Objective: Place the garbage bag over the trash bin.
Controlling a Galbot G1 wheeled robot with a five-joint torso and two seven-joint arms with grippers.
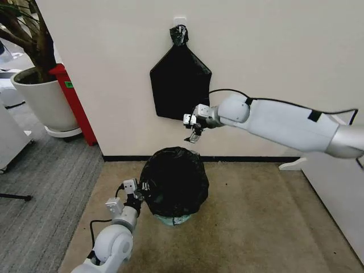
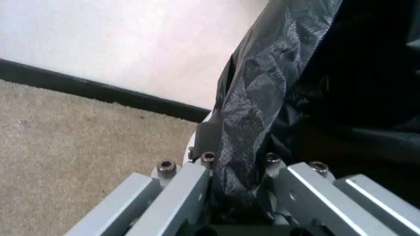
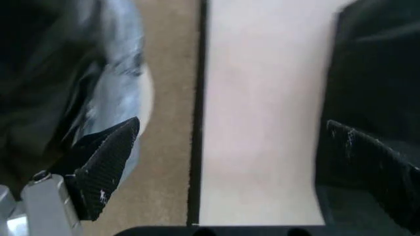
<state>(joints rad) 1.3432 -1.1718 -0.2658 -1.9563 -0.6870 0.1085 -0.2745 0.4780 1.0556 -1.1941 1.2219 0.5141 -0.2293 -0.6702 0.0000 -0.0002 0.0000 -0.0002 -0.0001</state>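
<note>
Glossy, crinkled garbage bag (image 1: 173, 181) cloaks the trash bin (image 1: 176, 219) except its pale base; left gripper (image 1: 138, 192) pinches its side film, right gripper (image 1: 193, 135) spread empty above.

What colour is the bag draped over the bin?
Glossy black; the garbage bag shows best in the head view.
</note>
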